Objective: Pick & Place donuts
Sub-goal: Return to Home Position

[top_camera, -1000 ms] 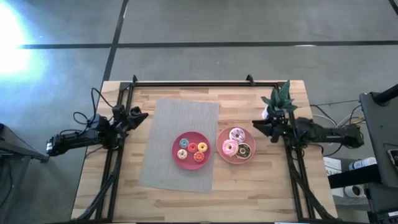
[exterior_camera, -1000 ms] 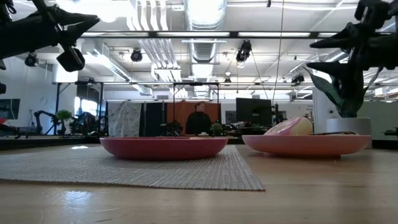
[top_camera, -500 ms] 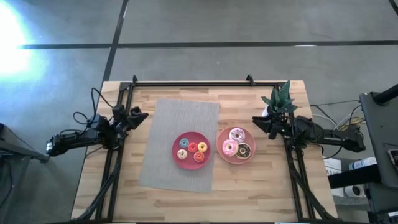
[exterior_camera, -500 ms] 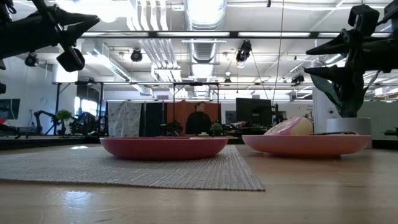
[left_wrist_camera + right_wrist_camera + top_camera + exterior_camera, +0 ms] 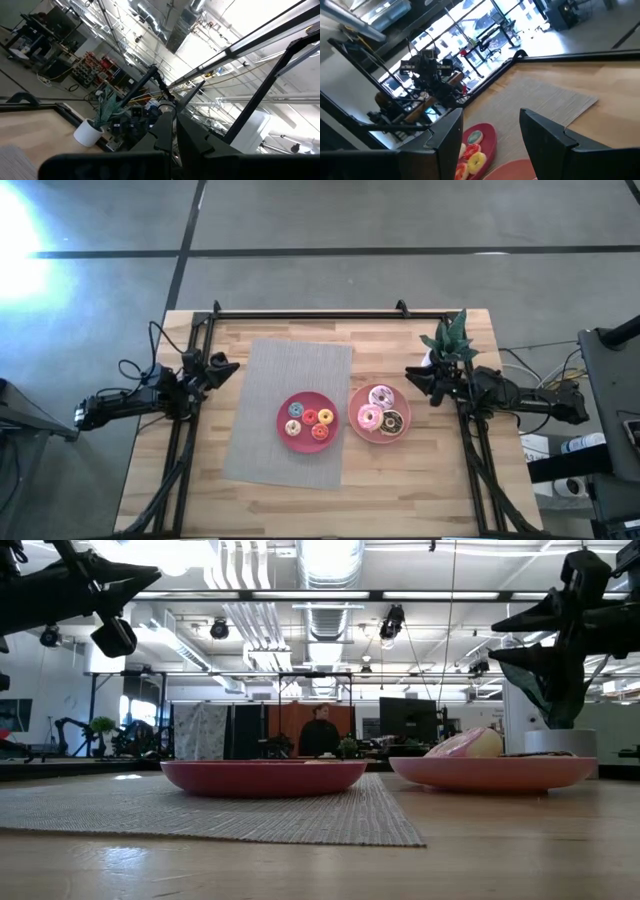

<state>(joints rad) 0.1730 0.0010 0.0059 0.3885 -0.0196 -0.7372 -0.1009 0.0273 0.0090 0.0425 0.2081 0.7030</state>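
The table [image 5: 420, 480] is pale wood planks, smooth with a soft sheen. The placemat [image 5: 290, 370] is grey woven cloth, matt and ribbed. The red plate [image 5: 310, 399] and the pink plate [image 5: 357, 402] look smooth. The donuts [image 5: 370, 418] look like glossy plastic.

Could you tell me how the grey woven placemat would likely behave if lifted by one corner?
The placemat looks thin and woven, so it would probably flop and sag. The red plate resting on it would likely slide or tip.
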